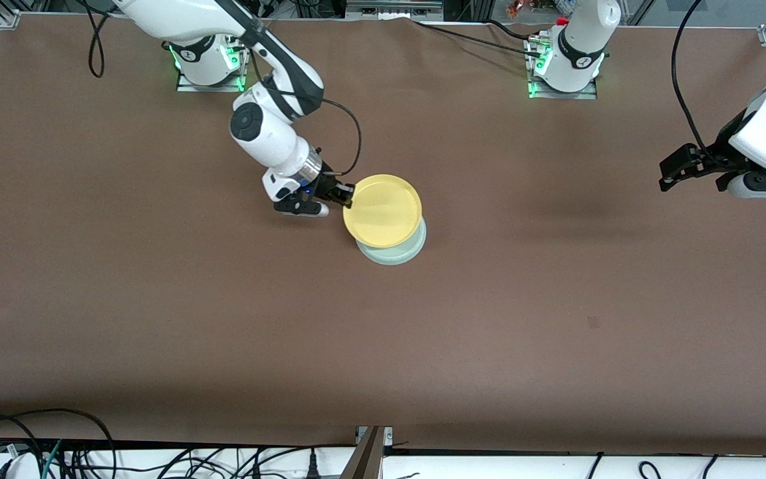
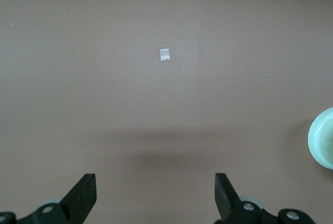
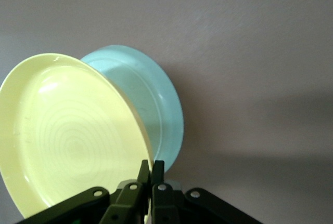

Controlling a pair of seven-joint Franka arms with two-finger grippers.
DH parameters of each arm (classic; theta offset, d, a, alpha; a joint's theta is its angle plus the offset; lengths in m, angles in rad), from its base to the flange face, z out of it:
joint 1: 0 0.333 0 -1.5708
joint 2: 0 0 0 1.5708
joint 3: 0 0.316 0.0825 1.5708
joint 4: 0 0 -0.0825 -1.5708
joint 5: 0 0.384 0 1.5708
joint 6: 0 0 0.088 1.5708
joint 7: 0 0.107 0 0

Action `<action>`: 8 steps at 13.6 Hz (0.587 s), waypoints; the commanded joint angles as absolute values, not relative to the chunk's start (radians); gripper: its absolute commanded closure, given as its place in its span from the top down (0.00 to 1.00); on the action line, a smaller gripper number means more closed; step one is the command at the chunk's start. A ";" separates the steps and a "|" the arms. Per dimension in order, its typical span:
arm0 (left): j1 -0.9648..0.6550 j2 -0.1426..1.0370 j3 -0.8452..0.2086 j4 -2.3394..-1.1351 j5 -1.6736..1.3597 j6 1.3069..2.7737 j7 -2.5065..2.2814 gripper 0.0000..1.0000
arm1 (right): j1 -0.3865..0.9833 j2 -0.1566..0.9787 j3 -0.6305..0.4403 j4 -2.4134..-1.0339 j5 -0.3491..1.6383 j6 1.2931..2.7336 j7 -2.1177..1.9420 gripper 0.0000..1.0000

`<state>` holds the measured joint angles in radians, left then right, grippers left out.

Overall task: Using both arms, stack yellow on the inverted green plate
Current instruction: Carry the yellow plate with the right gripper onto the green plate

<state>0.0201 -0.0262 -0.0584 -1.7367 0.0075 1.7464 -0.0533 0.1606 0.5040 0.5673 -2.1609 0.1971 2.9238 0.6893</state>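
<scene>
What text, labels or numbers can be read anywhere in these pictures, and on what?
None readable.
Yellow plate, green plate: no print.
Round marks on the arm bases: too small to read.
Pale square on the table: blank.

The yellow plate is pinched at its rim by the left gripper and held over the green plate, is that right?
Not quite: the right gripper pinches the yellow plate at its rim over the green plate, as the front view shows. The left gripper hangs open over bare table at the left arm's end.
</scene>
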 commanded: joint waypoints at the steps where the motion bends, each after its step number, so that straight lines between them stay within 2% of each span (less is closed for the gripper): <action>1: 0.021 -0.018 -0.064 -1.720 -0.009 1.743 -0.037 1.00 | 0.186 0.552 0.557 -2.151 0.219 2.990 0.689 0.00; 8: 0.021 -0.021 -0.071 -1.718 -0.005 1.712 -0.035 1.00 | 0.189 0.558 0.540 -2.152 0.218 2.981 0.686 0.00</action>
<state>0.0192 -0.0262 -0.0652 -1.7364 0.0075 1.7311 -0.0532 0.1771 0.5613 0.5483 -2.1570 0.1972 2.9775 0.6908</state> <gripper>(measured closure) 0.000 0.965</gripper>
